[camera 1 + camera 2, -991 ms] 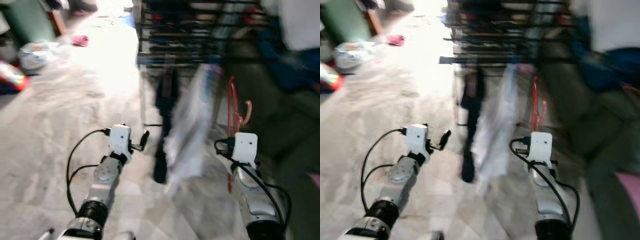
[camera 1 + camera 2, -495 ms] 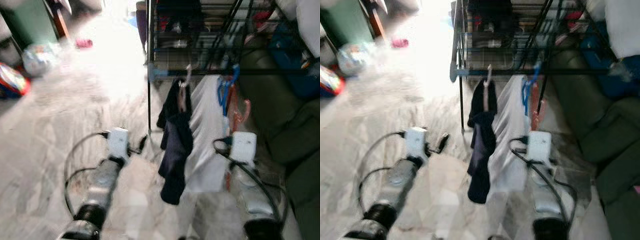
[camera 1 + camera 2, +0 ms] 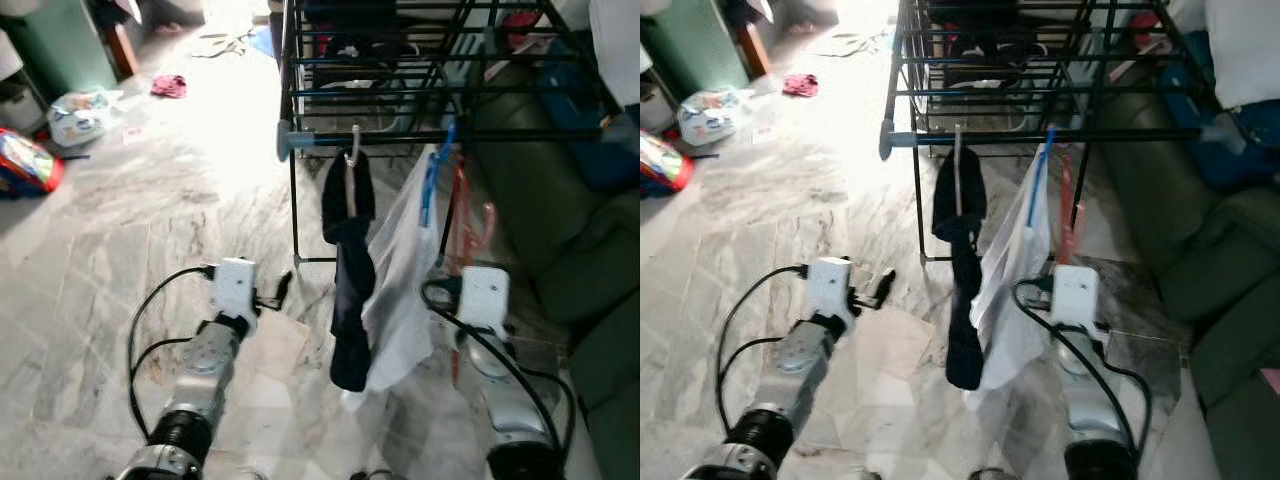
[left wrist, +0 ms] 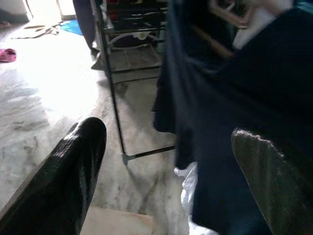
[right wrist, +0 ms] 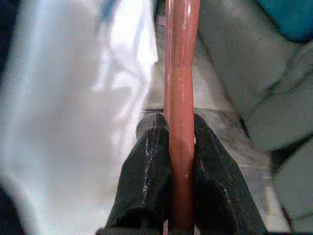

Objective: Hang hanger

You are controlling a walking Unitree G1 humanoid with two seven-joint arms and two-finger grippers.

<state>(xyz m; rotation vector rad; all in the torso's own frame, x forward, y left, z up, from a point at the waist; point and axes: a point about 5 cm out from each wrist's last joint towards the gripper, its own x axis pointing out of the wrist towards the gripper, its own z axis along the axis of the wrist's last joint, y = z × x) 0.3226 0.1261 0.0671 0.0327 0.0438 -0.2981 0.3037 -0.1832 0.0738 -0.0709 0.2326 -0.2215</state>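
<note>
I can read no words, labels, brand names, numbers or signs on anything in front of me from any of my cameras.

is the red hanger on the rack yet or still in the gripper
In the gripper. The right gripper has its black fingers shut on the red plastic hanger, below the black metal drying rack rail.
</note>
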